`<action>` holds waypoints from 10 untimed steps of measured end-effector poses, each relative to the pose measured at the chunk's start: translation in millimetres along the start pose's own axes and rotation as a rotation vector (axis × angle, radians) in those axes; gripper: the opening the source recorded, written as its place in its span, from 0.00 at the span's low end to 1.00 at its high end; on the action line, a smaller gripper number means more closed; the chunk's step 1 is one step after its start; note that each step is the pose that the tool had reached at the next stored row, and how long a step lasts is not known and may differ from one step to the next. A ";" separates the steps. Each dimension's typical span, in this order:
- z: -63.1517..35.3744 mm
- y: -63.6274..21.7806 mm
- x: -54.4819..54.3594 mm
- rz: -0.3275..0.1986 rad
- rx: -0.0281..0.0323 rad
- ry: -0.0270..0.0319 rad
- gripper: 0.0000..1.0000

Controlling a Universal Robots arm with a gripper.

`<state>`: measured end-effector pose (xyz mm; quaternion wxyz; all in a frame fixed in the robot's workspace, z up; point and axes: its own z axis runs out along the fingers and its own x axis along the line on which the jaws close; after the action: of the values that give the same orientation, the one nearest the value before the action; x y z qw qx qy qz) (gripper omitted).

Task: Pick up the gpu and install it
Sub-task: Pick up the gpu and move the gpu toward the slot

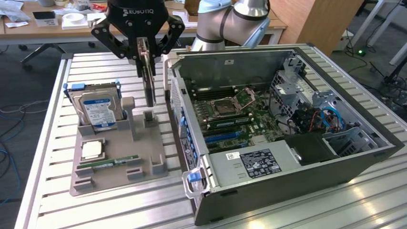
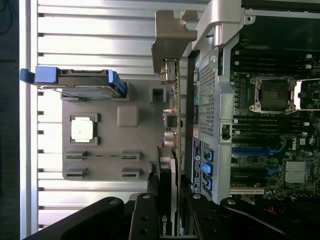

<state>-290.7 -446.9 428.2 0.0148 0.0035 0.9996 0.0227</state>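
**Graphics card in the grip, open case alongside**

In the exterior view, from left to right: a silver hard drive (image 1: 98, 110) stands upright at the 10 o'clock corner of a grey parts holder (image 1: 146, 148). 1 processor chip (image 1: 93, 150) and 1 green memory stick (image 1: 109, 163) lie toward the holder's 7 o'clock corner. Over the holder's 1 o'clock edge the gripper (image 1: 145, 59) hangs with its fingers drawn narrow on the gpu (image 1: 150, 83). The card is held upright and edge-on, its lower edge well above the holder's slot. At 3 o'clock of the card, just beside it, lies the open computer case (image 1: 229, 64), its motherboard (image 1: 254, 117) exposed.

The pick-up looks done and the install not yet begun. Seating the card would likely call for lining its connector edge up with 1 of the blue expansion slots (image 1: 219, 137), with the metal bracket toward the case's rear and little tolerance for tilt.

Everything rests on a slatted aluminium table (image 1: 95, 210). Behind it, at 12 o'clock, are cluttered desks (image 1: 38, 28) and a wooden cabinet (image 1: 318, 19). Cables (image 1: 9, 119) trail over the floor at 9 o'clock.
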 end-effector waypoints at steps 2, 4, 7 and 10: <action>0.1 0.0 -2.2 0.000 0.0000 0.0000 0.27; 0.2 0.0 -5.6 0.000 0.0000 0.0000 0.27; 0.5 0.0 -13.5 0.000 -0.0002 -0.0001 0.27; 0.8 0.1 -22.3 0.000 -0.0004 -0.0001 0.27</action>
<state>-268.3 -447.0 428.1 0.0149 0.0035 0.9996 0.0229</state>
